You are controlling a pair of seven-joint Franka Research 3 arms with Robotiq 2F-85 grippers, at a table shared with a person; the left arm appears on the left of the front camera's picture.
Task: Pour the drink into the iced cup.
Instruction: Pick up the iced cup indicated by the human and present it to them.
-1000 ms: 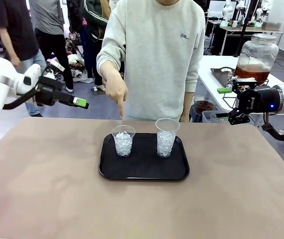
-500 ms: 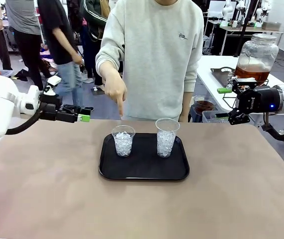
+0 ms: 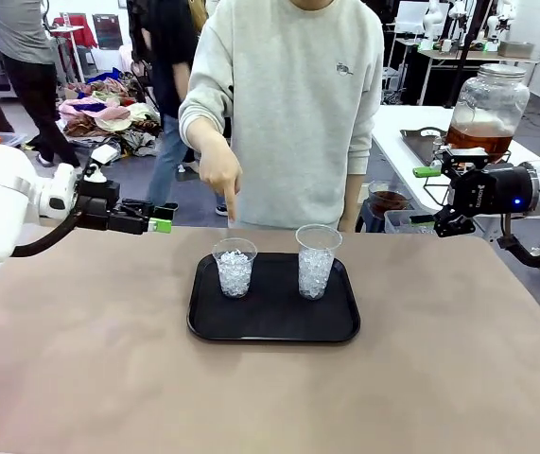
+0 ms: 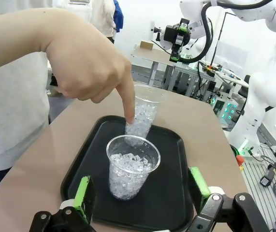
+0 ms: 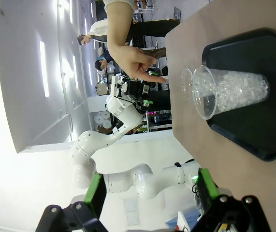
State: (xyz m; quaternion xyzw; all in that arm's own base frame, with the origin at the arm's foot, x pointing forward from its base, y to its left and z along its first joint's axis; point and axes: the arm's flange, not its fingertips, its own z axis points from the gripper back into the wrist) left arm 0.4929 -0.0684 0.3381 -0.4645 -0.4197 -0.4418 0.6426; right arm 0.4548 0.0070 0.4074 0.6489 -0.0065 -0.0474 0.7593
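The left gripper (image 3: 161,216) has its jaws wide apart with nothing between them. It hangs over the table's (image 3: 109,359) left edge and aims toward the tray (image 3: 274,326). In its wrist view the left cup (image 4: 130,166) sits squarely between the green pads but well beyond them, which reads as lining up for a reach. The right gripper (image 3: 437,199) is likewise spread open and empty, off the table's right corner. It hovers nearest the jar (image 3: 485,109) on the side table (image 3: 397,132), so it looks like the arm best placed to fetch. The drink (image 3: 478,139) is the amber liquid low in that lidded jar, so nothing has been poured. Both ice-filled cups stand upright and apart on the black tray, probably there to catch spills. The person's hand (image 3: 220,175) points one finger down at the left cup, the tip above its far rim. I take that as marking it rather than the right cup (image 3: 315,262) as the one to fill.
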